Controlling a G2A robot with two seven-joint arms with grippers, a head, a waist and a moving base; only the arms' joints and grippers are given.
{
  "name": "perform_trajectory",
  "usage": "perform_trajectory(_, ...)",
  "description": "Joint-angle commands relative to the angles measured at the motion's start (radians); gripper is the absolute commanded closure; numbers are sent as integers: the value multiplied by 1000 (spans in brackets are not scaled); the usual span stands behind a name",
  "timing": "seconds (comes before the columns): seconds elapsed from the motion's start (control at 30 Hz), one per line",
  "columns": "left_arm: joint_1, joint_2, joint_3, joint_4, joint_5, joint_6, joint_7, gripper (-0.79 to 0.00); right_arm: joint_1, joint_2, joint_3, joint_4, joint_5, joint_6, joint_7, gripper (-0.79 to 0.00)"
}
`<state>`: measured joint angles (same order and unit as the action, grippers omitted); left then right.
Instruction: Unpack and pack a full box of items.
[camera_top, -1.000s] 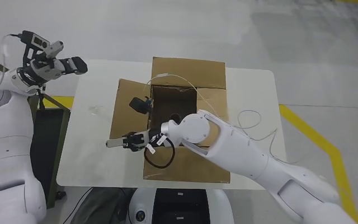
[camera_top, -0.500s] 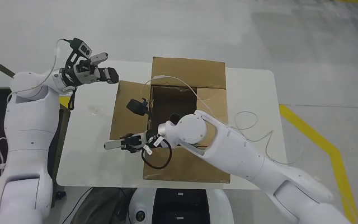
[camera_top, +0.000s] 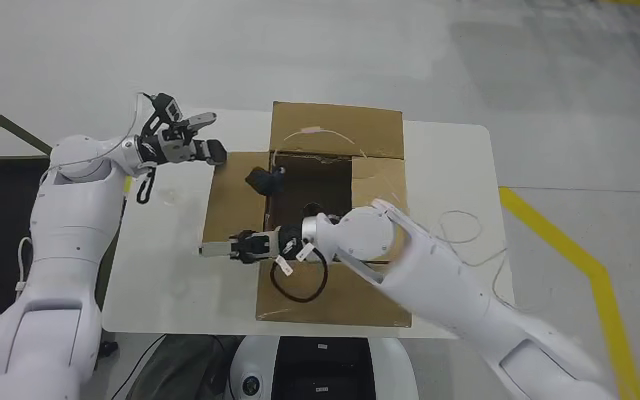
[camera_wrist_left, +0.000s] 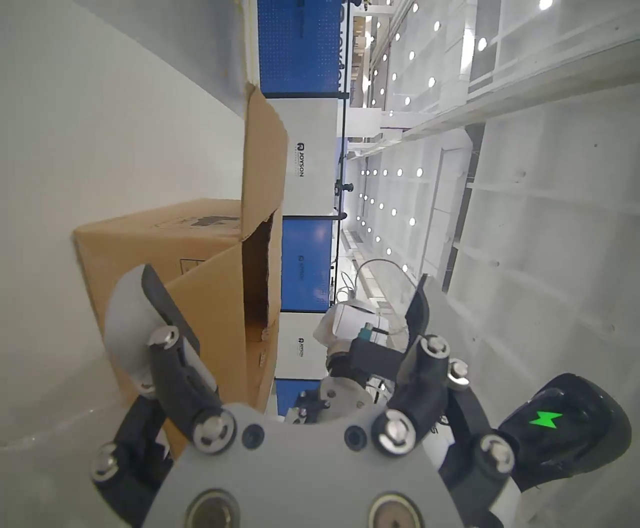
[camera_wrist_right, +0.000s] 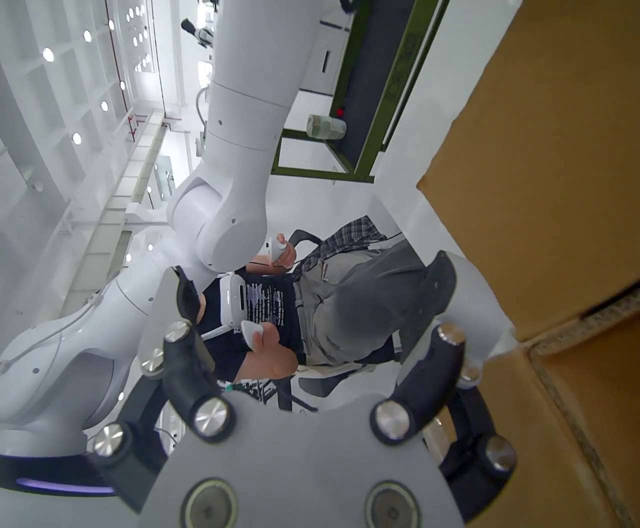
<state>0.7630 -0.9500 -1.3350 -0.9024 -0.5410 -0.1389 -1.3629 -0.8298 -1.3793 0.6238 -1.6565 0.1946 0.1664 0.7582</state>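
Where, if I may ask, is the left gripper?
In the top view, the left gripper hangs over the table, beside the far left corner of the cardboard box.

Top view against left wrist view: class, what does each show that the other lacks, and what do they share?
Top view: the white table, the cardboard box seen open from above, the right pincer by its side flap. Left wrist view: blue wall panels and ceiling lights behind. Both: the box, the open left pincer.
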Motion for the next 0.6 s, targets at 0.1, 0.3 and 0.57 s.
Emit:
perform_trajectory(0.1, -16, -12, 42, 26, 7, -2, 2, -785, -130, 53, 130, -143, -83, 31, -4, -785)
perform_trajectory(0.3, -36, -23, 79, 51, 16, -3, 12, -785, -283, 103, 277, -256, -131, 28, 23, -785)
perform_trajectory(0.57, -63, -35, 121, 80, 44, 6, 21, -785, -416, 138, 392, -336, -148, 4, 52, -785)
